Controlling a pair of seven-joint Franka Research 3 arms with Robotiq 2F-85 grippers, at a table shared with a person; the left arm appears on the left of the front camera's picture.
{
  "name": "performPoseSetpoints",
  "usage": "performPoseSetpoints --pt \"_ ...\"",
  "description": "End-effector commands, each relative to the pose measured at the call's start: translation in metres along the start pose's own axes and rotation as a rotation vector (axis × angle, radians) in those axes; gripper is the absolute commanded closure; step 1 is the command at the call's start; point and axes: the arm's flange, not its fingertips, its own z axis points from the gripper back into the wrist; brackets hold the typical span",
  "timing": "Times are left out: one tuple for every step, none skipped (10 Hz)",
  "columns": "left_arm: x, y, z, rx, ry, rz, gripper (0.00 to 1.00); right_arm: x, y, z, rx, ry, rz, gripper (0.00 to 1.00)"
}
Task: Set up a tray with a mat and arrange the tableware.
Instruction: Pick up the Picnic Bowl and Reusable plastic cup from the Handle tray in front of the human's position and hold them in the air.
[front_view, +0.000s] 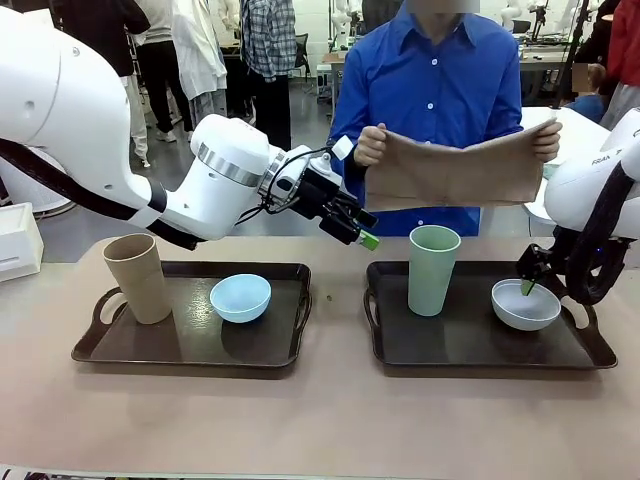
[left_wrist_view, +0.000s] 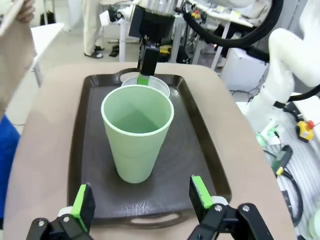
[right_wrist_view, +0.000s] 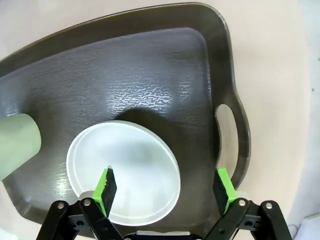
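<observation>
Hovering with jaws apart, right gripper (right_wrist_view: 165, 174) over grey-white bowl (right_wrist_view: 127, 160), left gripper (left_wrist_view: 141, 186) facing green tumbler (left_wrist_view: 136, 142)

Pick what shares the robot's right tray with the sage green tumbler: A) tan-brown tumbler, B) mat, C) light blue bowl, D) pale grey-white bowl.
D: the pale grey-white bowl sits beside the sage green tumbler on the right tray; the light blue bowl and tan-brown tumbler are on the left tray, the person holds the mat.
</observation>
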Motion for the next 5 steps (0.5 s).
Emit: performPoseSetpoints --pt "-0.005 0.011 -0.013 -0.045 -0.022 0.008 0.0 0.008 0.004 0.001 -0.017 0.018 0.015 0.0" --pt "-0.01 0.016 -0.029 -0.072 -0.003 0.019 0.0 0.007 0.005 -0.002 -0.015 0.027 0.018 0.0" --pt "-0.013 0.022 -0.043 -0.097 0.011 0.035 0.0 0.009 0.006 -0.003 -0.015 0.032 0.017 0.0" --pt "-0.017 0.025 -0.055 -0.121 0.019 0.047 0.0 0.009 0.005 -0.004 -0.014 0.034 0.017 0.0" --pt "-0.019 0.031 -0.063 -0.135 0.027 0.046 0.0 0.011 0.003 -0.004 -0.011 0.031 0.016 0.0"
